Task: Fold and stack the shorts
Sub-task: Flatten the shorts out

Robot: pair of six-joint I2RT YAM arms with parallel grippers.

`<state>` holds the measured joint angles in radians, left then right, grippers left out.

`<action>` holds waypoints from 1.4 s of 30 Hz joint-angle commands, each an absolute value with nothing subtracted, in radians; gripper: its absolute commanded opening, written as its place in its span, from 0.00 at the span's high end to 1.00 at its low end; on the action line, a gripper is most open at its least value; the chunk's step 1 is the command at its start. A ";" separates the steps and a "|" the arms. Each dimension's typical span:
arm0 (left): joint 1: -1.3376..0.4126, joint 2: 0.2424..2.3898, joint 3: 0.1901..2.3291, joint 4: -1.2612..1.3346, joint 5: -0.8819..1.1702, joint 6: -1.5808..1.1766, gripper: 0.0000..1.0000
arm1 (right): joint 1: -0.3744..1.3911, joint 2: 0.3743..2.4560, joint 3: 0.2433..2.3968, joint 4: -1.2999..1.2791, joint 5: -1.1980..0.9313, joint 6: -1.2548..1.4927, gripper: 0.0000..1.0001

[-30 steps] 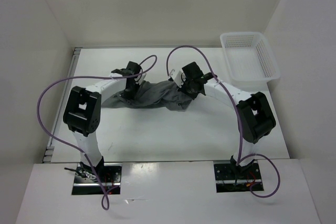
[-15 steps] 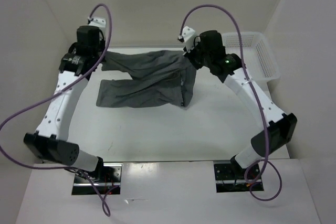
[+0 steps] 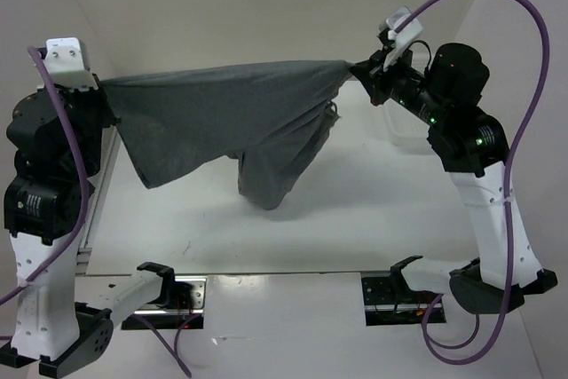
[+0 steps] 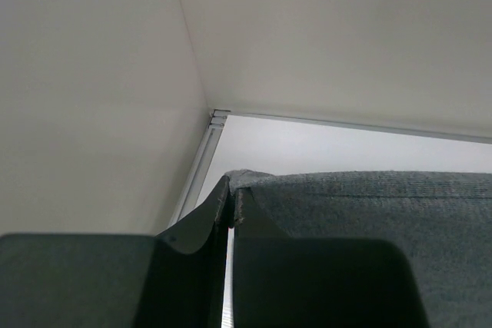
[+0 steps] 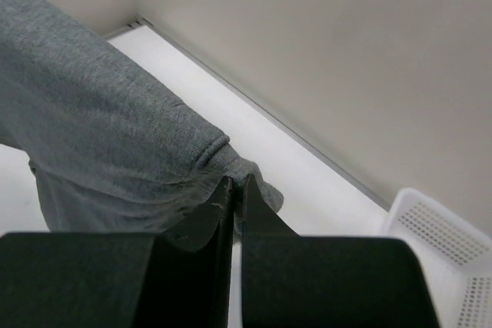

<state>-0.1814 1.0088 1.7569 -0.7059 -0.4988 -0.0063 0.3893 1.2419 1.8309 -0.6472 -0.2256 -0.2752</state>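
The soft grey fabric shorts (image 3: 222,117) have been raised over the white table (image 3: 382,219) and stretched between left tool (image 3: 101,88) and right tool (image 3: 359,68), both clamped tight on them.

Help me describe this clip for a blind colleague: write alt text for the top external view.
Grey shorts hang stretched in the air over a white table, one end pinched in the shut jaws of the left arm and the other in those of the right arm. The loose fabric droops between them.
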 commanded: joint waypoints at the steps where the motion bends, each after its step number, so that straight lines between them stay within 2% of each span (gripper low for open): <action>1: -0.160 1.008 1.764 -0.709 -0.603 0.000 1.00 | 0.345 1.197 1.830 -0.667 -0.207 -0.236 1.00; 7: -0.160 1.107 1.787 -0.709 -0.522 0.000 1.00 | 0.336 1.173 1.775 -0.658 -0.218 -0.225 1.00; 12: -0.160 1.255 1.750 -0.695 -0.442 0.000 1.00 | 0.336 1.241 1.697 -0.605 -0.195 -0.216 1.00; 18: -0.141 1.465 1.638 -0.686 -0.325 0.000 1.00 | 0.336 1.362 1.472 -0.494 -0.101 -0.196 1.00; 22: -0.059 1.661 1.664 -0.646 -0.221 0.000 1.00 | 0.336 1.514 1.450 -0.425 -0.046 -0.173 1.00; 26: 0.003 1.900 1.773 -0.646 -0.173 0.000 1.00 | 0.327 1.745 1.500 -0.342 0.076 -0.131 1.00; 29: 0.017 1.999 1.805 -0.634 -0.153 0.000 1.00 | 0.278 1.866 1.600 -0.318 0.106 -0.083 1.00; 34: 0.038 2.147 1.916 -0.624 -0.143 0.000 1.00 | 0.268 2.120 1.862 -0.330 0.161 -0.031 1.00; 39: 0.061 2.302 2.176 -0.661 -0.133 0.000 1.00 | 0.268 2.279 2.094 -0.356 0.256 0.043 1.00; 40: 0.061 2.327 2.219 -0.682 -0.123 0.000 1.00 | 0.268 2.311 2.108 -0.356 0.271 0.054 0.97; 41: 0.061 2.379 2.261 -0.695 -0.112 0.000 0.98 | 0.268 2.322 2.117 -0.356 0.281 0.054 0.72; 42: 0.061 2.407 2.304 -0.730 -0.112 0.000 0.93 | 0.268 2.322 2.128 -0.356 0.291 0.054 0.69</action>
<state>0.0322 2.3291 2.1963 -0.6796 -0.1017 -0.0032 0.2901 2.3089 2.0529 -0.3885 0.1581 0.0174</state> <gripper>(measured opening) 0.051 0.256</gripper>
